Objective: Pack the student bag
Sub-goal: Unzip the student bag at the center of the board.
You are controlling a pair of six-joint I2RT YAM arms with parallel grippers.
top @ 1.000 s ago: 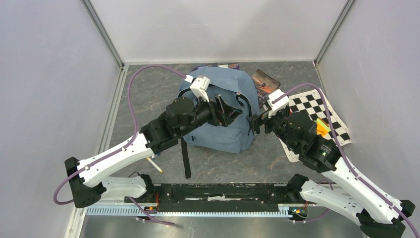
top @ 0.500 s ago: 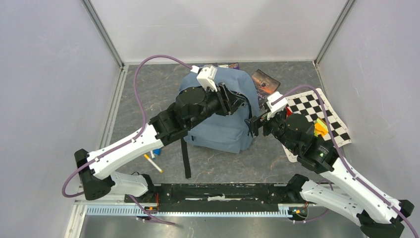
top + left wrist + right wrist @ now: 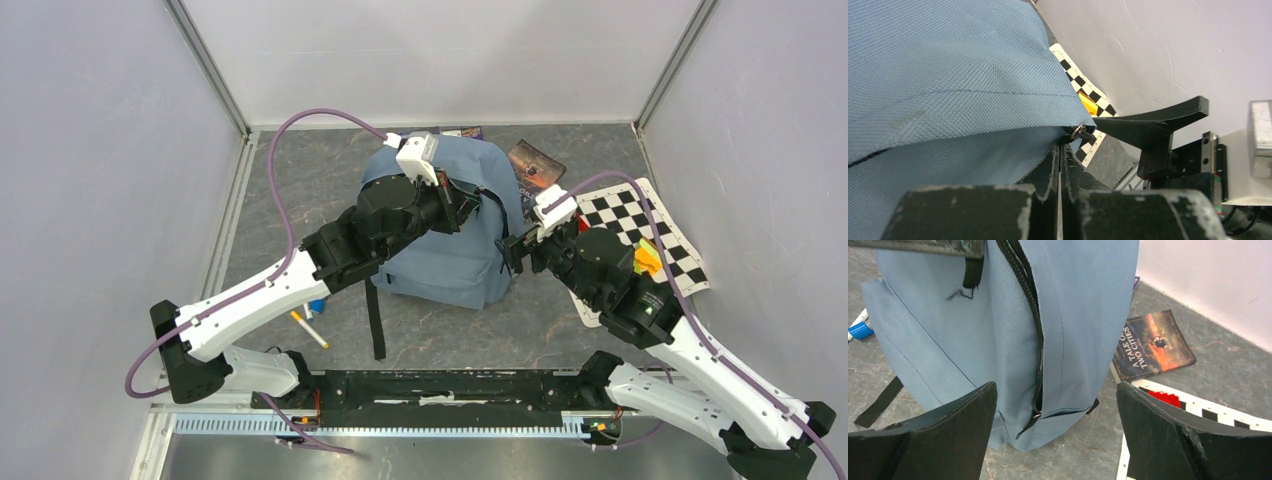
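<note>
The student bag, grey-blue with black zippers, lies in the middle of the table. My left gripper rests on its upper right part. In the left wrist view this gripper is shut, its tips pinched into the fold of the bag's fabric right beside a metal zipper pull. My right gripper hovers at the bag's right side. Its jaws stand wide open and empty, facing the bag and its partly open side zipper.
A book lies behind the bag on the right. A checkered mat carries an orange object and a red one. A black strap, a pen and a blue marker lie left of the bag.
My left arm moved slightly farther back over the bag and its jaws closed at the fabric by the zipper. The right gripper shifted only slightly and stayed open.
</note>
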